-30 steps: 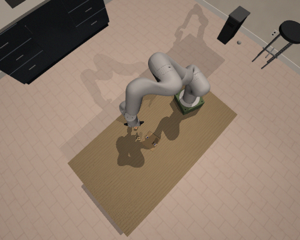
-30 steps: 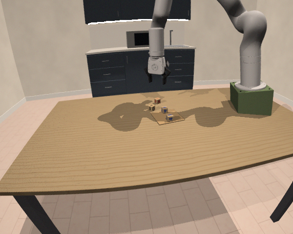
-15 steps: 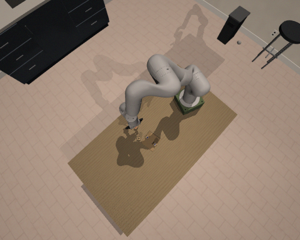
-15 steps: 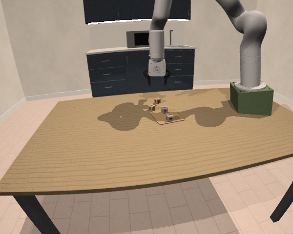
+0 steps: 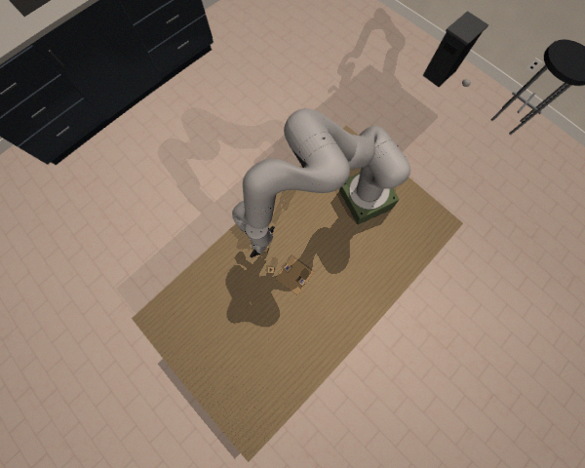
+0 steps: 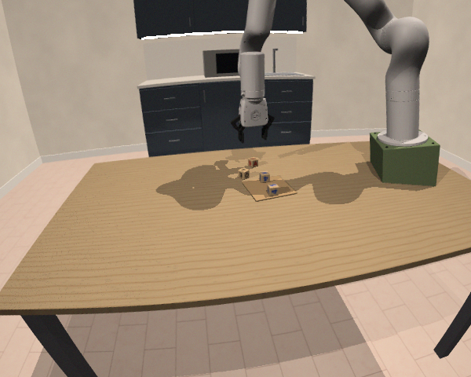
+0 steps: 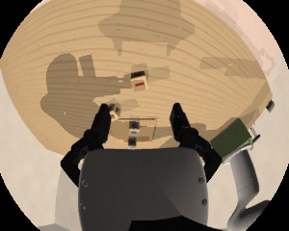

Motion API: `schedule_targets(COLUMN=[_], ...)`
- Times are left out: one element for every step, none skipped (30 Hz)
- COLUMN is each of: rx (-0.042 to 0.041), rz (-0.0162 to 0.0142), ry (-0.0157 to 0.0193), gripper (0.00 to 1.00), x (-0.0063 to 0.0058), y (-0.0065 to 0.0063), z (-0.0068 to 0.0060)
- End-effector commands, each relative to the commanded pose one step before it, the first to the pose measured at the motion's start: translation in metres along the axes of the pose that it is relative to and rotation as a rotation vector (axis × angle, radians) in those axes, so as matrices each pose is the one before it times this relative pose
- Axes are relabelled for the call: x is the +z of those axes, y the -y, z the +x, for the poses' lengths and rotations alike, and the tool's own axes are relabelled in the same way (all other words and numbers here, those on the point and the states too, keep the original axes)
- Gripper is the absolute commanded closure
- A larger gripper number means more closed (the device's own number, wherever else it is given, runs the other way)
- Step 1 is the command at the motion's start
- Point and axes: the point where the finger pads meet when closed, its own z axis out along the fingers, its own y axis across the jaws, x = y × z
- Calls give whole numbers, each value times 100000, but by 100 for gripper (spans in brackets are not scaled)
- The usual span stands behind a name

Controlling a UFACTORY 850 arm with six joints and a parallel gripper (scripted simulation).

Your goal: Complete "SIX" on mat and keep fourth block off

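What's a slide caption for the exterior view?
Open gripper hangs above four letter blocks; two sit on the mat, two beside it.

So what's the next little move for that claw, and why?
Probably straight down. The open, empty claw hangs well above the table, roughly over the red-lettered block lying off the mat, where only two blocks sit. Which loose block is needed, I cannot read.

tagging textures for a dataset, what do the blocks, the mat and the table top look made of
Blocks: probably light wood, matte tan faces with printed coloured marks.
Mat: thin and flat, dull brown, perhaps cardboard or cork; no sheen, barely any edge height.
Table top: wood or wood-look laminate, with long parallel grain lines and a matte finish.
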Motion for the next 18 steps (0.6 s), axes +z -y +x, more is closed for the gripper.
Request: schedule_targets(rx=[-10678, 0, -3817, -3080, -2364, -2124, -1693, -1095, -598, -233, -35, 0, 0, 0, 0, 0, 0, 0], rz=[582, 0, 3, 2, 2, 2, 1, 1, 1, 0, 0, 0, 0, 0, 0, 0, 0, 0], ry=[3261, 0, 2, 1, 1, 1, 1, 1, 0, 0, 0, 0, 0, 0, 0, 0, 0, 0], gripper=[0, 0, 0, 0, 0, 0, 0, 0, 0, 0, 0, 31, 31, 31, 31, 31, 31, 31], x=[244, 0, 116, 94, 72, 65, 52, 33, 18, 7, 1, 0, 0, 0, 0, 0, 0, 0], y=[76, 0, -3, -2, -2, -2, -1, -1, 0, 0, 0, 0, 0, 0, 0, 0, 0, 0], z=[26, 0, -7, -6, -5, -5, -4, -2, -1, -1, 0, 0, 0, 0, 0, 0, 0, 0])
